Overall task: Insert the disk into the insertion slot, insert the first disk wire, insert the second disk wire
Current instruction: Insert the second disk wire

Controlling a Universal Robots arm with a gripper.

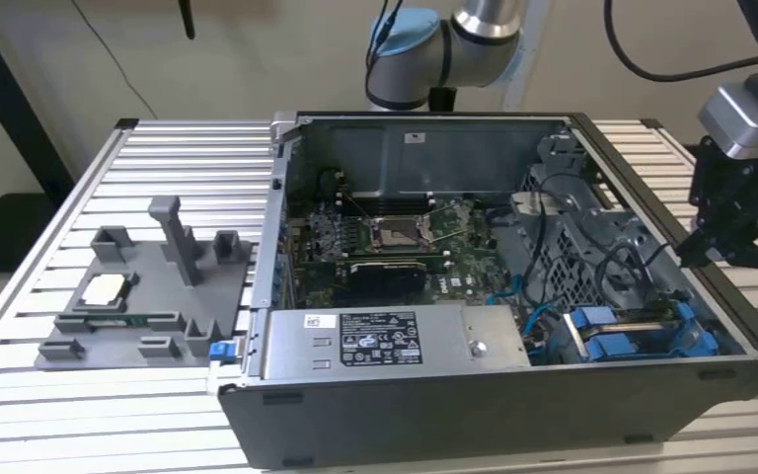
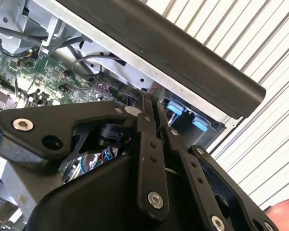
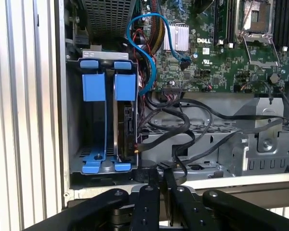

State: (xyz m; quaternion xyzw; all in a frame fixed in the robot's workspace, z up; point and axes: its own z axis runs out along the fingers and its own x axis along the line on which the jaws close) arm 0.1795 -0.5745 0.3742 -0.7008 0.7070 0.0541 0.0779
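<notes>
The disk (image 3: 125, 120) stands in the insertion slot (image 3: 73, 120) beside the case wall (image 3: 61, 96); jaws pressed together.

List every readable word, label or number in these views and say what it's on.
Nothing can be quoted reliably.
On the power-supply box: a white label, print too small to read.
On the back wall of the case: a small white sticker, too small to read.
On the motherboard: fine white print, too small to read.
</notes>
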